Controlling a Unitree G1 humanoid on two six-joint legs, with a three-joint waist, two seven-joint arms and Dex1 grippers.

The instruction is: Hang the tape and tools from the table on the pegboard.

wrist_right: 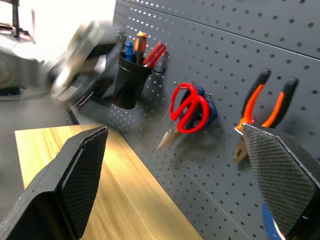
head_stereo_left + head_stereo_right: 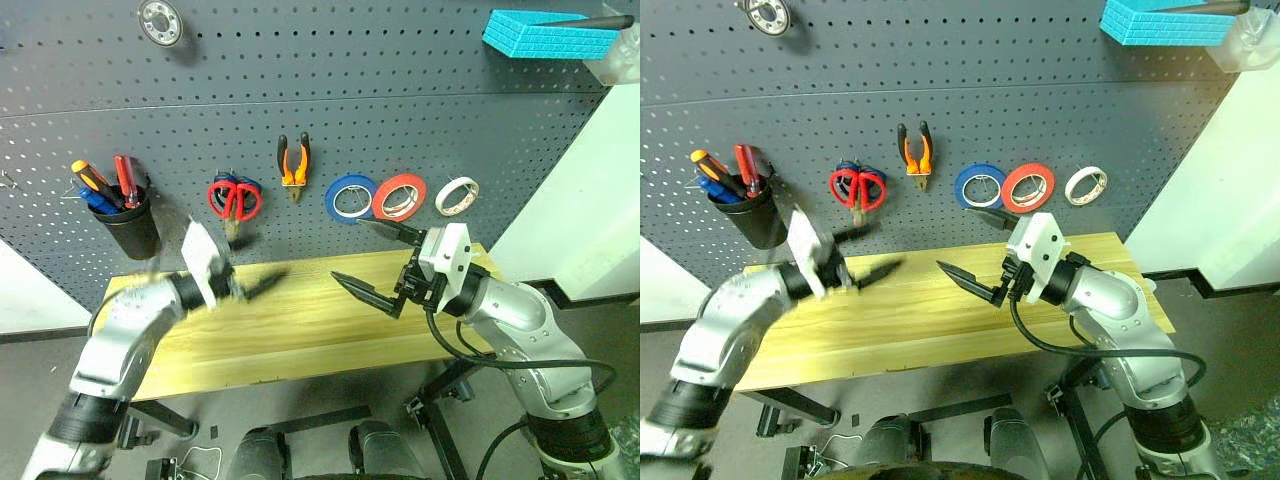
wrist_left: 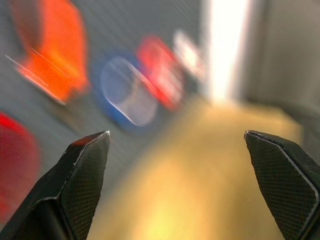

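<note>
Left eye view gives us the pegboard [image 2: 300, 90] behind the table [image 2: 300, 330]. On the board we see the pliers [image 2: 293, 162] with orange-and-black handles hanging from a hook, and the red-handled scissors [image 2: 234, 198] hanging to their left, in front of a blue-handled pair [image 1: 209, 107]. Further left, a black cup [image 2: 134, 228] fixed to the board holds the red-handled screwdriver [image 2: 126, 178] along with other screwdrivers. To the right of the pliers hang three rolls in a row: a blue roll [image 2: 350, 197], a red roll [image 2: 399, 195], and the whitish tape [image 2: 456, 195] at the far right.

Our left gripper [image 2: 250, 285] hangs blurred over the left part of the table, below the scissors; its wrist view shows the two fingers [image 3: 85, 170] spread wide with nothing between them. Our right gripper [image 2: 385, 265] sits above the right half of the table, just below the blue and red rolls, pointing left, its jaws also spread wide and empty.

A blue textured block [image 2: 548, 35] sits at the upper right, on the board.
</note>
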